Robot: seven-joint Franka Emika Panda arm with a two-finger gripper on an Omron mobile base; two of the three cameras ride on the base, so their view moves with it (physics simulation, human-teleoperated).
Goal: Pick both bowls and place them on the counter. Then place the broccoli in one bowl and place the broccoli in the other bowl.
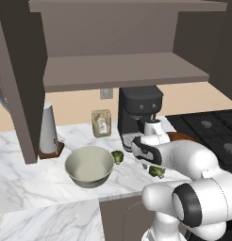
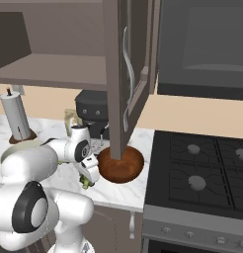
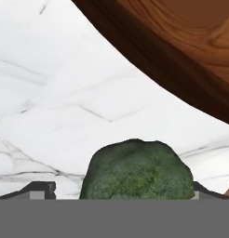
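The pale grey-cream bowl (image 1: 89,165) stands upright on the white marble counter (image 1: 23,179), and one broccoli (image 1: 117,156) lies just right of it. A second broccoli (image 1: 157,172) (image 2: 86,184) (image 3: 137,169) lies nearer the counter's front edge. My gripper (image 1: 151,167) (image 2: 89,178) (image 3: 124,189) hangs low over this second broccoli, open, with one fingertip (image 3: 42,188) on either side of it. The glossy red-brown bowl (image 2: 121,165) (image 3: 181,56) sits on the counter just past the broccoli, toward the stove, and my arm partly hides it in the left base view.
A black coffee machine (image 1: 139,110) and a tan packet (image 1: 101,123) stand at the back wall. A grey cylinder on a wooden base (image 1: 48,132) stands at the left. The open cabinet door (image 2: 118,99) hangs over the red-brown bowl. The black stovetop (image 2: 202,173) borders the counter on the right.
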